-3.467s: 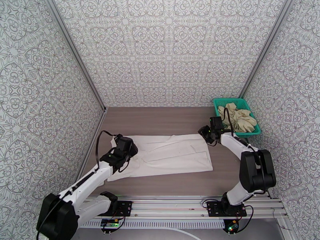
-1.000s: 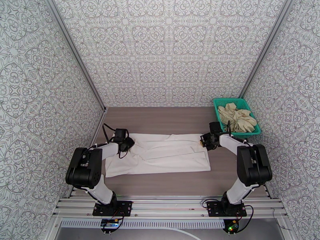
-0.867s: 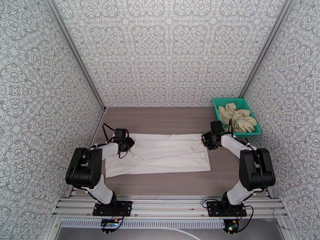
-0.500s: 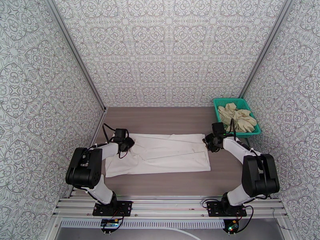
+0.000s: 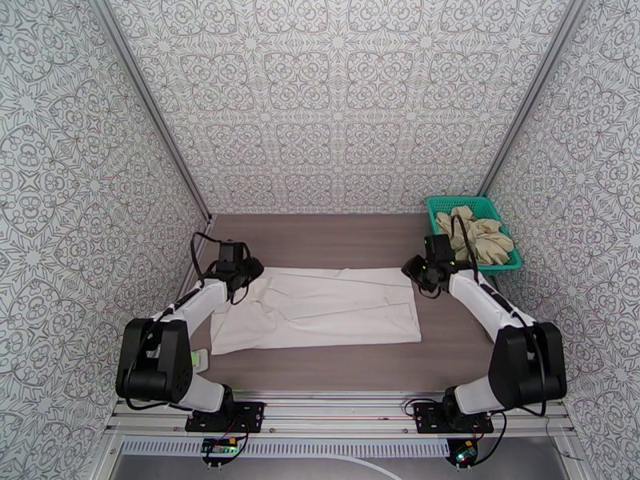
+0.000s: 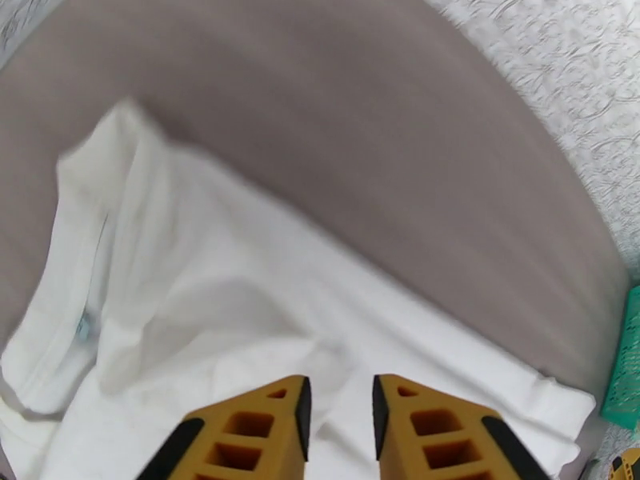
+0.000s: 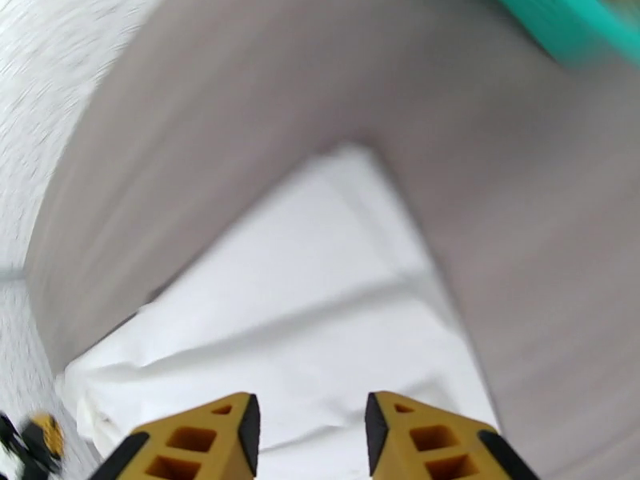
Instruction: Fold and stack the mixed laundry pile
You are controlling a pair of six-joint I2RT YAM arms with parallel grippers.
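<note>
Left pincer and right pincer hang part-open, empty, over T-shirt.

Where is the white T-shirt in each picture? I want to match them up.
Top external: the white T-shirt lies spread flat in the middle of the table.
Left wrist: it spreads across the lower left and middle.
Right wrist: it lies in the lower middle, one corner pointing up.
Shared landmark: the teal basket, far right, right edge, top right.
</note>
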